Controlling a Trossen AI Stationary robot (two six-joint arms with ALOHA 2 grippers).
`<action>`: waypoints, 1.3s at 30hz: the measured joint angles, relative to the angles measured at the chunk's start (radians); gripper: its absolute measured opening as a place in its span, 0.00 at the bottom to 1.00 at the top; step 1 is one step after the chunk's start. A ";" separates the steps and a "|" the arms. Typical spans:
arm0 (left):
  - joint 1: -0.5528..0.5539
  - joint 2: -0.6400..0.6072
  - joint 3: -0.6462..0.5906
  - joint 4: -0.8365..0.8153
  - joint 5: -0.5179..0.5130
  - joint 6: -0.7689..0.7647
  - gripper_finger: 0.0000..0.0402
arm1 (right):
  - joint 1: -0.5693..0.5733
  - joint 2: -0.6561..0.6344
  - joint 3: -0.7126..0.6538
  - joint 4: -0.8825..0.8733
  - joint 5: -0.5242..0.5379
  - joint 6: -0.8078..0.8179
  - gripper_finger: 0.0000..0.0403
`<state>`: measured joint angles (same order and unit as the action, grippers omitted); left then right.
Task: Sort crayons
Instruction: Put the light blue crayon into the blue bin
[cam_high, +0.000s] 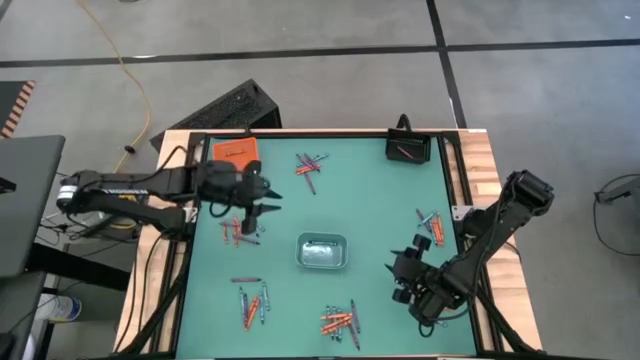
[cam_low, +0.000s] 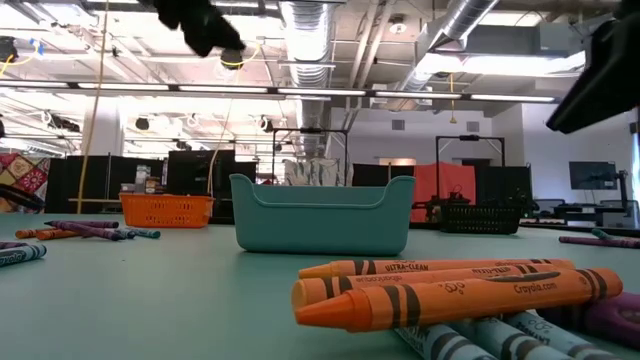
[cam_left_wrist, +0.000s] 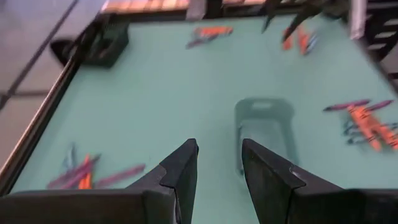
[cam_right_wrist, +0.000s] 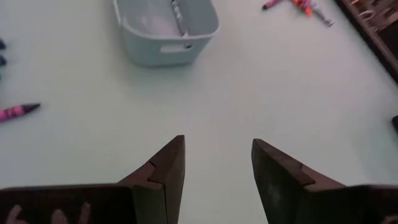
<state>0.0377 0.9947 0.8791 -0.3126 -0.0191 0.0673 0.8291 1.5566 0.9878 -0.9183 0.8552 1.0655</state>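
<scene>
High view, left side: the left gripper (cam_high: 258, 212) is above the green table (cam_high: 370, 200), near the orange tray (cam_high: 237, 152) at the far left corner and over a small group of crayons (cam_high: 240, 230).
Left gripper, opening: in its wrist view the two dark fingers (cam_left_wrist: 180, 171) stand apart with a narrow gap, partly open; nothing is between them and they touch nothing.
Crayons, left part: one group lies under the left gripper, another group (cam_high: 252, 305) lies near the front edge on the left.
Middle: the teal tray (cam_high: 322, 252) stands in the centre of the table; in the right wrist view one thin stick (cam_right_wrist: 176, 12) lies inside it.
Crayons, middle: a group (cam_high: 310, 166) lies near the far edge, and a group (cam_high: 340, 320) near the front edge.
Low view: orange crayons (cam_low: 440, 290) lie close in front, on top of grey-blue ones.
Right side: the right gripper (cam_high: 405, 275) is over bare table, between the teal tray and the right edge.
Right gripper, opening: its fingers (cam_right_wrist: 165, 171) are apart, partly open; it holds nothing.
Crayons, right: a group (cam_high: 432, 225) lies near the right edge.
Far right corner: the black tray (cam_high: 408, 150) stands there.
</scene>
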 joint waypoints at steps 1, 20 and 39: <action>-0.025 0.000 0.000 0.022 -0.012 0.004 0.29 | 0.000 0.000 0.000 -0.001 0.012 0.000 0.44; -0.146 0.069 0.001 0.257 -0.125 0.109 0.29 | 0.042 0.000 0.000 0.072 0.034 0.006 0.44; -0.146 0.118 0.001 0.178 -0.066 0.164 0.29 | -0.072 0.001 0.000 0.067 0.034 -0.073 0.44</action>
<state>-0.1081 1.1126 0.8799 -0.1345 -0.0850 0.2310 0.7574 1.5578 0.9878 -0.8514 0.8892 0.9925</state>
